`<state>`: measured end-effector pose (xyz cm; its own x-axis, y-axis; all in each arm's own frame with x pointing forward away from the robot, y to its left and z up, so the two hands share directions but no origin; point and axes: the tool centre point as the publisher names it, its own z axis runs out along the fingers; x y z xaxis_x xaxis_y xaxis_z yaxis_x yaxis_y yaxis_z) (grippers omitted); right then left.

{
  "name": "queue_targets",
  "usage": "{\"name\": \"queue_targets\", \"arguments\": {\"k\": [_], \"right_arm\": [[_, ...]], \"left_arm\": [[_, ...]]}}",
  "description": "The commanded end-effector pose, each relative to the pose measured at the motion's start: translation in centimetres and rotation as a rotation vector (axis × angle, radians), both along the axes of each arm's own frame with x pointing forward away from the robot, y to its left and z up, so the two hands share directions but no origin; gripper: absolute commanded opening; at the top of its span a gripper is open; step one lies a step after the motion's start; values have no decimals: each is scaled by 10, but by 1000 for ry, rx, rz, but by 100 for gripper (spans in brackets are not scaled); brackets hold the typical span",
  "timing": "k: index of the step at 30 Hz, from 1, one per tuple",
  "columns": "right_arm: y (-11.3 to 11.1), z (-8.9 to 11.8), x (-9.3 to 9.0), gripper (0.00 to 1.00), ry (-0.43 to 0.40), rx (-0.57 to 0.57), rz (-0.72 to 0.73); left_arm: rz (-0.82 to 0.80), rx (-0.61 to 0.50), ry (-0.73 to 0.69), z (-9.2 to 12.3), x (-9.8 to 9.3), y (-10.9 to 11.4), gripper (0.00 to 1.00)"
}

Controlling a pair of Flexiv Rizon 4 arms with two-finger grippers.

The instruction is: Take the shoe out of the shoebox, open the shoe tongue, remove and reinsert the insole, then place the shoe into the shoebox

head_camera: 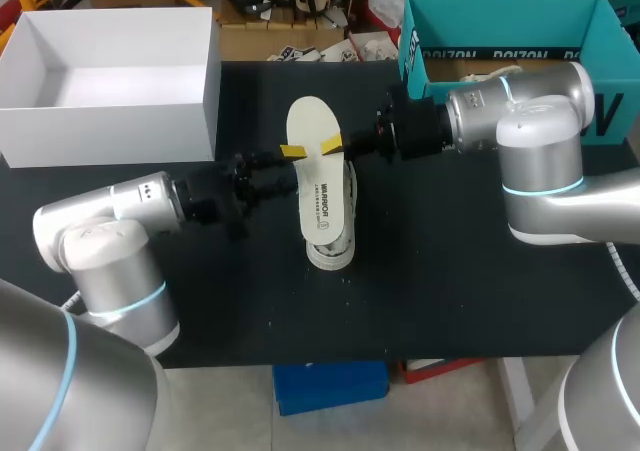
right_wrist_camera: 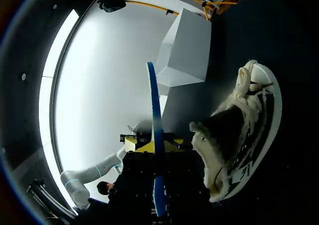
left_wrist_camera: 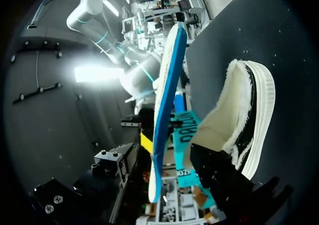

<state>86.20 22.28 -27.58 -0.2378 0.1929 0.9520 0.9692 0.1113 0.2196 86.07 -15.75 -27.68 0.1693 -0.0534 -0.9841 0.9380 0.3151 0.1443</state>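
**A:** What lies at the middle of the tabletop?

**B:** A shoe (head_camera: 332, 253) with a dark upper, pale fleece lining and a white sole, resting on its sole. Its insole (head_camera: 318, 176), white on top and blue underneath, is held lengthwise just above the shoe's opening. Both wrist views show a gap between insole and shoe along most of their length

**A:** What holds the insole?

**B:** The right tool (head_camera: 333, 147) comes in from the right edge and looks clamped on the insole's right rim, with yellow tips against both faces. The left tool (head_camera: 291, 154) comes in from the left edge and sits at the opposite rim. It is still apart, not yet clamped

**A:** Which step does this look like?

**B:** The insole is fully out, so my judgement is that putting it back is the step in hand. The white shoebox (head_camera: 100, 136) stands open and empty at the far left corner, well apart from the shoe

**A:** How should that step be done well?

**B:** Tilt the insole so its forefoot end dips first, and feed that end under the tongue. Keep it centred between the shoe's sides so it does not drag or fold the fleece. The insole looks thin and will probably buckle if pushed hard from mid-length, so a shallow angle and a slow slide should suit it. Nothing visibly pins the shoe, so it may skid on the tabletop and one arm should steady it. Press the heel end flat last
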Motion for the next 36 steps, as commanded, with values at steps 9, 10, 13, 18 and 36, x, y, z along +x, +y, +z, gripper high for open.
{"name": "queue_targets", "arguments": {"k": [9,10,13,18,36], "right_arm": [[1,-1,0,0,-1,0,-1],[1,-1,0,0,-1,0,-1],[1,-1,0,0,-1,0,-1],[1,-1,0,0,-1,0,-1],[-5,5,-2,100,12,-49,-78]], "left_arm": [[-24,0,-1,-3,8,-15,39],[-27,1,-2,-4,8,-16,38],[-32,2,-3,-4,8,-18,36],[-37,2,-4,-5,9,-20,24],[-22,24,50,0,0,-11,0]]}}
